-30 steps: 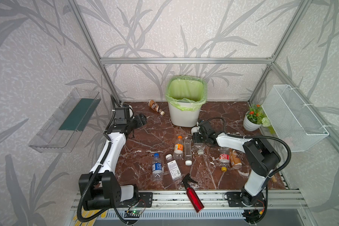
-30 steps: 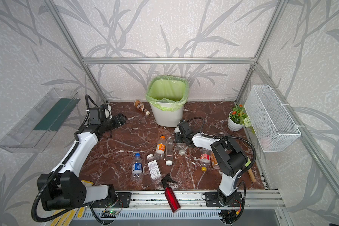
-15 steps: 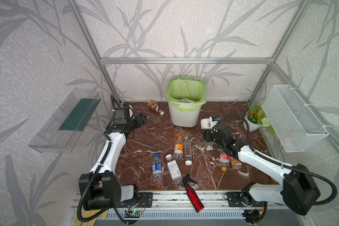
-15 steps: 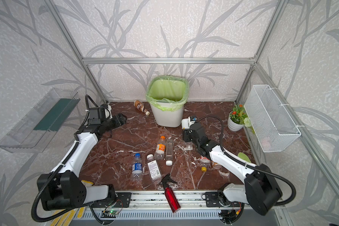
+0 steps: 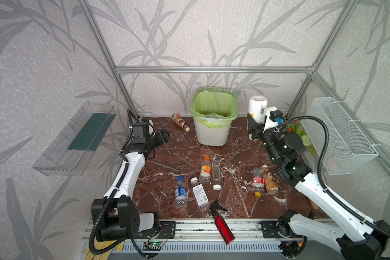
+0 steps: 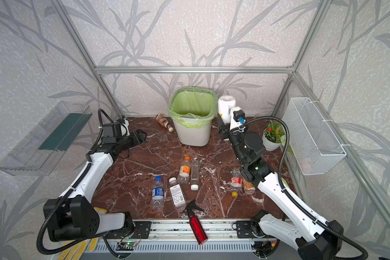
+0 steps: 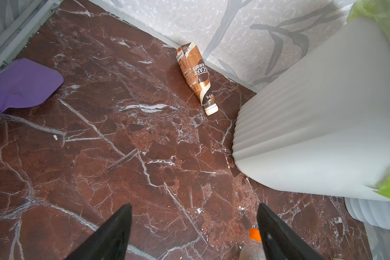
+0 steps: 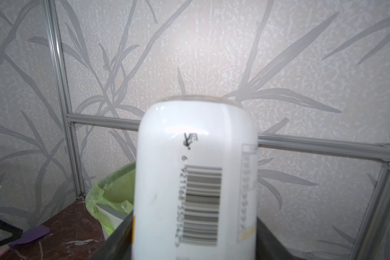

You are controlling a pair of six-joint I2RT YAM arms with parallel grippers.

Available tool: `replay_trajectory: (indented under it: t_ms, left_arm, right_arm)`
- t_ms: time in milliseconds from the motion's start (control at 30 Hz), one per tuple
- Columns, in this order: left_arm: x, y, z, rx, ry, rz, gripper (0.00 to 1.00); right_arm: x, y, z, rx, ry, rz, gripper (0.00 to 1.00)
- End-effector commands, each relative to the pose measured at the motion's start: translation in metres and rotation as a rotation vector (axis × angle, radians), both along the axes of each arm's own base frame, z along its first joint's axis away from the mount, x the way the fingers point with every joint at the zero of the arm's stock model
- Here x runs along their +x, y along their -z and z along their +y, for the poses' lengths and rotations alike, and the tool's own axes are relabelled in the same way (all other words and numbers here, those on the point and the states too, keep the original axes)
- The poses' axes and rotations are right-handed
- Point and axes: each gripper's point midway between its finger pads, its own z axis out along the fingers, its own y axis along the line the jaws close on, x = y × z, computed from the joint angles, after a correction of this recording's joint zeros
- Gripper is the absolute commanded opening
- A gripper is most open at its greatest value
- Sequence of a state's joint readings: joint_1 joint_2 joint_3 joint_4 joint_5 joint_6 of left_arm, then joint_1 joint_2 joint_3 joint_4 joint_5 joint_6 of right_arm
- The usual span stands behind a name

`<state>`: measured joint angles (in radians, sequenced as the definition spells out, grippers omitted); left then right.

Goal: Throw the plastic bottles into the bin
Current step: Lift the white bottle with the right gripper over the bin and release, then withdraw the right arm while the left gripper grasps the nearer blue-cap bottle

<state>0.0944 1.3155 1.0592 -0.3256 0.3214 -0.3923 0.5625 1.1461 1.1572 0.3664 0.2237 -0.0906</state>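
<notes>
Right of the white ribbed plastic bin with a light-green liner (image 5: 212,135), our right pincer (image 5: 258,127) is clamped on a glossy white plastic bottle with a barcode (image 8: 194,168). It holds the bottle upright in the air beside the rim, not yet over the opening. We judge it light and likely empty, and thin-walled, so it dents under squeeze. The sleeve looks slick. Jaws sit low on the body and most of the bottle stands free above them, so we expect it could lever or slip on a fast swing; mid-body would be steadier.

Our left pincer (image 7: 194,206) is wide and empty over the red-brown marble tabletop (image 5: 178,157). It's aimed toward a brown coffee-label plastic bottle with a white cap (image 7: 195,72) lying by the back wall, near the bin. That one tapers to the neck, so we'd take it across the wide labelled body.

Six small plastic bottles (image 5: 205,170) lie mid-tabletop, apart from the bin.
</notes>
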Motion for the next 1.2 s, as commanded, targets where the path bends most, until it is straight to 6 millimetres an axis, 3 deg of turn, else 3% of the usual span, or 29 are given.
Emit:
replay_trajectory:
  t_ms: [0,100,167,200,300,433,533,667,900,1000,1100,1167]
  left_arm:
    - [-0.002,-0.007,-0.001,0.011,0.016,-0.033,0.86]
    - [-0.005,-0.007,-0.001,0.010,0.012,-0.018,0.86]
    - [-0.012,-0.008,0.002,0.034,-0.029,0.000,0.86]
    - [-0.017,-0.009,0.004,0.053,-0.045,0.006,0.87]
    - [-0.031,-0.013,-0.001,0.039,-0.040,0.012,0.87]
    - [-0.052,-0.010,-0.002,0.044,-0.033,0.036,0.88]
    - [-0.069,-0.006,-0.005,0.037,-0.027,0.055,0.89]
    - [-0.090,0.005,-0.018,-0.035,-0.005,0.087,0.91]
    - [-0.135,0.028,-0.049,0.000,0.074,0.188,0.91]
    - [-0.156,0.044,-0.065,-0.032,0.103,0.255,0.91]
    - [-0.178,0.063,-0.076,-0.052,0.110,0.312,0.91]
    - [-0.191,0.073,-0.083,-0.072,0.122,0.340,0.91]
  right_arm:
    - [0.035,-0.053,0.045,-0.023,-0.189,0.018,0.69]
    - [0.083,-0.065,0.077,-0.084,-0.235,0.158,0.83]
    - [0.103,-0.061,0.077,-0.071,-0.212,0.212,1.00]
    - [0.109,-0.059,0.071,-0.049,-0.202,0.234,0.99]
    - [0.108,-0.056,0.049,-0.005,-0.170,0.223,0.99]
    - [0.078,-0.065,0.015,0.047,-0.130,0.152,0.99]
    - [0.062,-0.049,0.001,0.050,-0.110,0.160,0.99]
    - [0.054,0.001,-0.018,0.050,-0.068,0.261,0.99]
    - [0.052,0.138,-0.030,0.060,-0.004,0.548,0.99]
    - [0.046,0.184,-0.032,0.103,-0.001,0.632,0.99]
    - [0.044,0.217,-0.030,0.122,-0.007,0.703,0.99]
    - [0.044,0.226,-0.027,0.125,-0.019,0.723,0.99]
